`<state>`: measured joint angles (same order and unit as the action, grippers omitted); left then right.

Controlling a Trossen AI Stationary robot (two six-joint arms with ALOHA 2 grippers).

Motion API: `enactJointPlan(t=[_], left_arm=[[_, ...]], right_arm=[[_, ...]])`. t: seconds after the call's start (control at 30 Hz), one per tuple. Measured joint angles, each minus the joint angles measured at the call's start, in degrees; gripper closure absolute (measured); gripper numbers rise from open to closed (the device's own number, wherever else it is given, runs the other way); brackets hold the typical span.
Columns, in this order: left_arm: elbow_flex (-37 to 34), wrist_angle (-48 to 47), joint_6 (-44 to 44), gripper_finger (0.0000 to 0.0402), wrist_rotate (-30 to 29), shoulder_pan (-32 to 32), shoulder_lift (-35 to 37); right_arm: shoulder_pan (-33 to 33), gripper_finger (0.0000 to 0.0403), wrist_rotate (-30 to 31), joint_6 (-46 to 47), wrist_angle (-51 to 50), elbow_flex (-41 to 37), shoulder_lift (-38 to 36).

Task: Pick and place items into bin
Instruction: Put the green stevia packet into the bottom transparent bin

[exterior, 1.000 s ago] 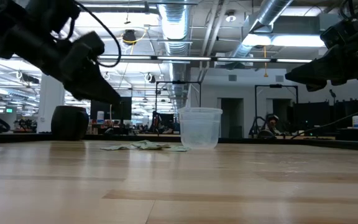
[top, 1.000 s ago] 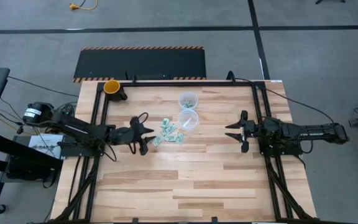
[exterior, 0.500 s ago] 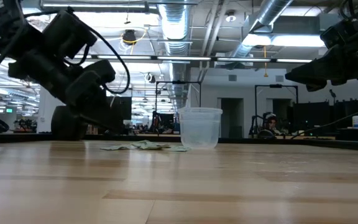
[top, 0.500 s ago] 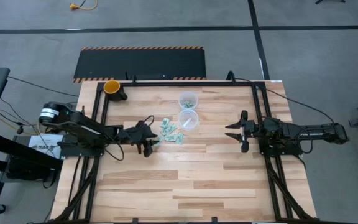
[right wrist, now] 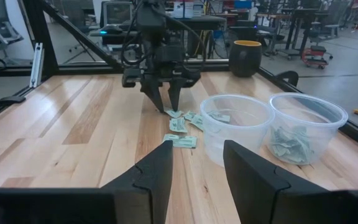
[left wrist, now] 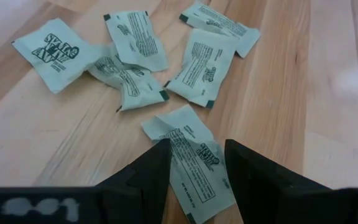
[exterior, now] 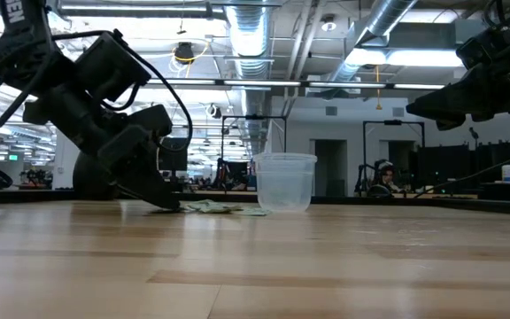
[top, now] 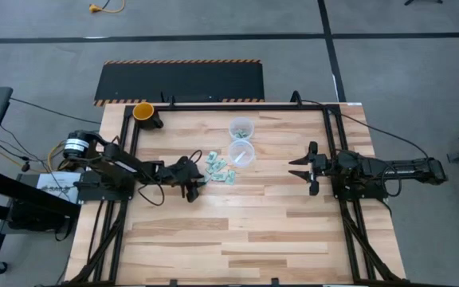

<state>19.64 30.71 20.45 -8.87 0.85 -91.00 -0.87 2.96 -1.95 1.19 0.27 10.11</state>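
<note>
Several small green-and-white packets (top: 220, 169) lie flat on the wooden table (top: 237, 231), left of two clear cups. My left gripper (top: 195, 182) is open and low at the table, at the left end of the scatter. In the left wrist view its fingertips (left wrist: 194, 149) stand on either side of one packet (left wrist: 194, 168); I cannot tell whether they touch it. In the low view the gripper (exterior: 168, 204) reaches down to the tabletop. My right gripper (top: 304, 169) is open and empty, hovering right of the cups.
The nearer clear cup (top: 241, 154) stands right beside the packets. The farther cup (top: 241, 127) has several packets inside. A dark mug with a yellow inside (top: 144, 112) stands at the far left corner. Black frame rails (top: 126, 159) run along both sides of the table.
My left gripper has hardly moved sideways, staying by the packets, and has come down from well above the table until its fingertips are at the tabletop. The packets and cups lie as before.
</note>
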Motion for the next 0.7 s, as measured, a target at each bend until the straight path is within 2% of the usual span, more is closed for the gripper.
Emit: enactJointPlan(t=[0.2,0.47,0.7], left_arm=[[0.0,-0.9,0.0,0.0276,2.1,-0.2,0.0],[0.0,-1.2,-0.7,0.0387,3.7,-0.2,0.0],[-0.3,1.8,-4.4,0.0393,4.6,-0.1,0.4]], right_arm=[[0.0,0.0268,0.0,0.0,0.0,0.0,0.0],[0.0,0.0267,0.0,0.0,0.0,0.0,0.0],[0.0,0.0267,0.0,0.0,0.0,0.0,0.0]])
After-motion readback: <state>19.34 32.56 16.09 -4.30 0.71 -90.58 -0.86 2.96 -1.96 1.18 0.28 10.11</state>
